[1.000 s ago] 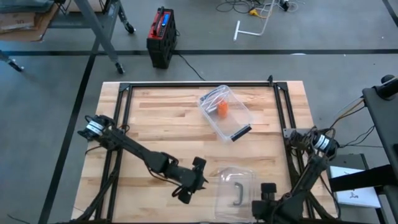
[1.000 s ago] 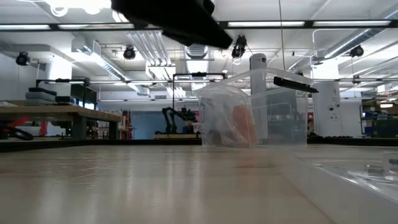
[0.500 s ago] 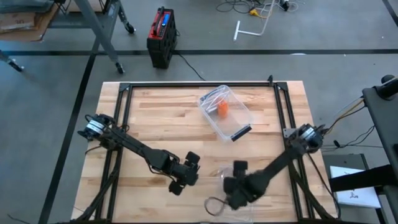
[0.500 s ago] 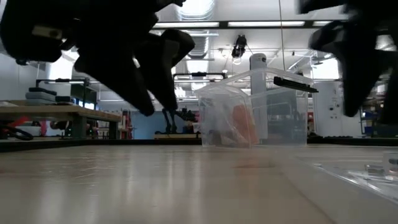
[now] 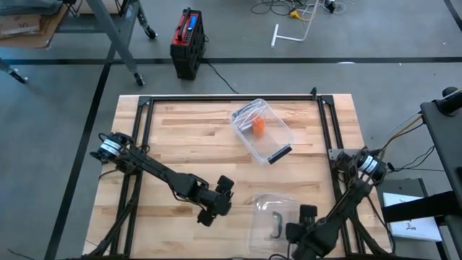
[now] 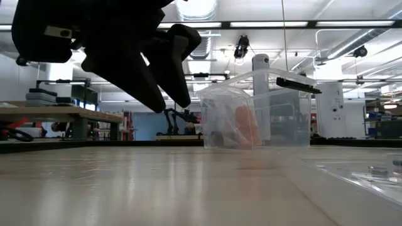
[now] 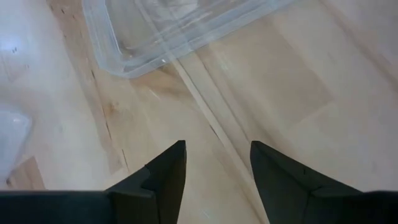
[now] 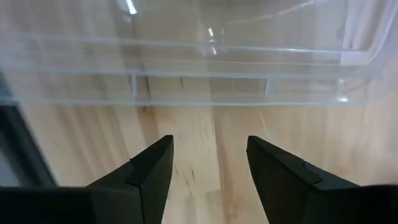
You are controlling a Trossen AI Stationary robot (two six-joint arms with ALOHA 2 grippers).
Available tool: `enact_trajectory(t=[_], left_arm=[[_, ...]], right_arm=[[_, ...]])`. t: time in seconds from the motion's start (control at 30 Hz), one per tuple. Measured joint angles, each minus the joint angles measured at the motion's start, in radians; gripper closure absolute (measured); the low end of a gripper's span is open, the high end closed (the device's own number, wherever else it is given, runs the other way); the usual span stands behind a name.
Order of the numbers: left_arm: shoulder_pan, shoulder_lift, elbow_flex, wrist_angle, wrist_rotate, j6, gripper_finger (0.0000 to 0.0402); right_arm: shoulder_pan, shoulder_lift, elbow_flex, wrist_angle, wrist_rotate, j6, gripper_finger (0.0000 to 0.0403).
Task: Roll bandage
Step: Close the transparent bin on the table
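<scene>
Both arms low at the near edge, bandage point(image 5: 258, 126) boxed.
Left gripper point(image 5: 212, 204) and right gripper point(image 5: 299, 224) gape empty; you reach for the near lid point(image 5: 268, 214), already off the tub.

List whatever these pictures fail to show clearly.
- Orange item in the clear plastic box: too small in the high view, blurred by the box walls in the low view; not identifiable as a bandage.
- Right gripper: partly cut off by the high view's bottom edge.
- Clear lid: cropped in both wrist views.
</scene>
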Motion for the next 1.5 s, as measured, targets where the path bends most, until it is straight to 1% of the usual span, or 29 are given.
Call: enact_trajectory(t=[0.13,0.27,0.37,0.4,0.5,0.53,0.6,0.7,0.77,0.83,0.9,1.0,1.13,1.17,1.23,1.33,1.4,1.43,1.5], left_arm=[[-0.001,0.000,-0.001,-0.001,0.002,-0.042,0.0235],[-0.012,0.000,-0.007,-0.007,0.002,-0.050,0.0241],[-0.036,0.000,-0.005,-0.051,0.002,-0.054,0.0241],[-0.045,-0.001,-0.005,-0.075,0.002,-0.054,0.0240],[-0.072,-0.008,-0.005,-0.154,0.002,-0.074,0.0234],[-0.078,-0.011,-0.004,-0.182,-0.001,-0.093,0.0231],[-0.089,-0.018,-0.004,-0.260,-0.003,-0.159,0.0227],[-0.105,-0.042,-0.004,-0.401,-0.004,-0.307,0.0224],[-0.114,-0.068,-0.013,-0.485,-0.004,-0.417,0.0225],[-0.123,-0.101,-0.050,-0.507,-0.005,-0.516,0.0229],[-0.127,-0.130,-0.112,-0.459,-0.004,-0.603,0.0235],[-0.131,-0.157,-0.224,-0.302,0.004,-0.682,0.0246],[-0.126,-0.157,-0.332,-0.006,-0.002,-0.690,0.0258],[-0.119,-0.150,-0.348,0.070,-0.019,-0.674,0.0260],[-0.101,-0.141,-0.372,0.161,-0.103,-0.637,0.0264],[-0.058,-0.140,-0.356,0.190,-0.223,-0.579,0.0267],[-0.039,-0.154,-0.320,0.157,-0.297,-0.558,0.0267],[-0.033,-0.161,-0.295,0.124,-0.320,-0.549,0.0266],[-0.026,-0.174,-0.241,0.055,-0.327,-0.544,0.0263]], right_arm=[[0.003,0.037,-0.002,0.014,0.013,0.080,0.0204],[-0.058,0.077,0.004,0.081,0.012,0.059,0.0204],[-0.128,0.079,0.019,0.183,0.089,0.001,0.0204],[-0.157,0.079,0.031,0.215,0.144,-0.028,0.0204],[-0.233,0.072,0.077,0.267,0.266,-0.161,0.0204],[-0.250,0.071,0.098,0.291,0.288,-0.220,0.0204],[-0.270,0.071,0.131,0.319,0.300,-0.364,0.0204],[-0.296,0.073,0.152,0.315,0.305,-0.584,0.0204],[-0.319,0.076,0.159,0.323,0.306,-0.697,0.0204],[-0.344,0.076,0.163,0.374,0.298,-0.779,0.0204],[-0.370,0.076,0.168,0.426,0.268,-0.837,0.0204],[-0.397,0.076,0.171,0.484,0.236,-0.901,0.0204],[-0.403,0.076,0.172,0.507,0.225,-0.932,0.0204],[-0.403,0.076,0.172,0.511,0.225,-0.928,0.0204],[-0.401,0.076,0.172,0.516,0.224,-0.906,0.0204],[-0.394,0.077,0.169,0.519,0.225,-0.873,0.0204],[-0.391,0.077,0.167,0.520,0.226,-0.859,0.0204],[-0.388,0.077,0.166,0.524,0.225,-0.859,0.0204],[-0.387,0.078,0.164,0.541,0.225,-0.860,0.0204]])
